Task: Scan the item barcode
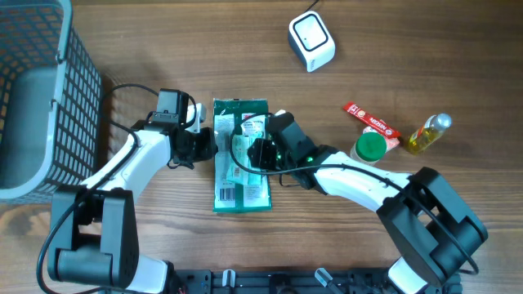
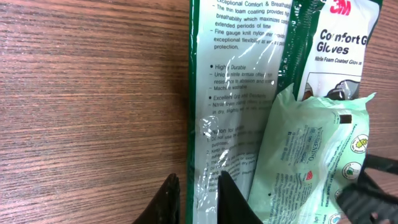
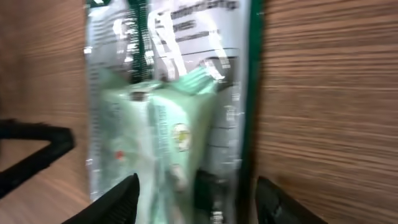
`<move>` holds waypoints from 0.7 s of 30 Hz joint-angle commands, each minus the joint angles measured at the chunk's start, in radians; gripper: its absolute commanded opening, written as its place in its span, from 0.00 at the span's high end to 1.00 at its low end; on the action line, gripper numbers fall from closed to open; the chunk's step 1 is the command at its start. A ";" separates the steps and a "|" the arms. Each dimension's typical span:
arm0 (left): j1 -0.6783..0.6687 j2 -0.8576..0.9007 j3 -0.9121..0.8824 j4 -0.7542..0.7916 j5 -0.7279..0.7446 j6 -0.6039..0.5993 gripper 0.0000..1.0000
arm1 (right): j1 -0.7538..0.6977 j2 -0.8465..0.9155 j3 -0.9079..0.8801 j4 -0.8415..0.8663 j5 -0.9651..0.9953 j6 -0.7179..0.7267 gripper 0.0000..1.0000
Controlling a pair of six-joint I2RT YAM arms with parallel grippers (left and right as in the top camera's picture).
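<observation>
Two film packs, likely light, floppy and slick: the glove pack (image 2: pixel 239 93) lies flat beneath both grippers, one long edge under the nearly closed left gripper (image 2: pixel 199 198); the right gripper (image 3: pixel 199 194) gapes empty above the pale sachet (image 2: pixel 311 162) on it; edges should give the best hold

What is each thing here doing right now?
glove pack, lying flat, edge under left tool
green packet, resting on the glove pack
right tool, open over the green packet
white scanner, sitting alone, untouched
yellow bottle, lying on its side
green-lidded jar, lid on
</observation>
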State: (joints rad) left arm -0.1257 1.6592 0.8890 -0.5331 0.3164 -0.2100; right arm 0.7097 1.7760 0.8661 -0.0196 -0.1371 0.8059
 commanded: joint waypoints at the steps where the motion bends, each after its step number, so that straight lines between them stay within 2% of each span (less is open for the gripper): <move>1: 0.003 0.012 -0.006 0.002 0.005 0.021 0.87 | -0.004 -0.026 0.005 -0.029 0.097 -0.074 0.39; 6: 0.003 0.012 -0.006 -0.002 0.005 0.021 0.87 | -0.004 -0.026 0.005 -0.061 0.058 -0.074 0.36; 8: 0.003 0.012 -0.006 -0.002 0.005 0.021 0.87 | -0.004 -0.026 0.005 -0.069 0.055 -0.076 0.42; 14: 0.003 0.012 -0.006 -0.002 0.006 0.020 0.87 | -0.005 -0.005 0.005 -0.074 -0.029 -0.108 0.42; 17: 0.004 0.010 0.002 -0.002 0.065 0.020 0.88 | -0.014 0.002 0.005 -0.055 -0.076 -0.108 0.41; 21: 0.004 -0.009 0.092 -0.079 0.156 0.020 0.89 | -0.025 0.002 0.005 -0.030 -0.122 -0.106 0.39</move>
State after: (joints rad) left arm -0.1257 1.6592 0.9073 -0.5854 0.3779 -0.2096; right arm 0.6937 1.7725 0.8661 -0.0566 -0.2062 0.7113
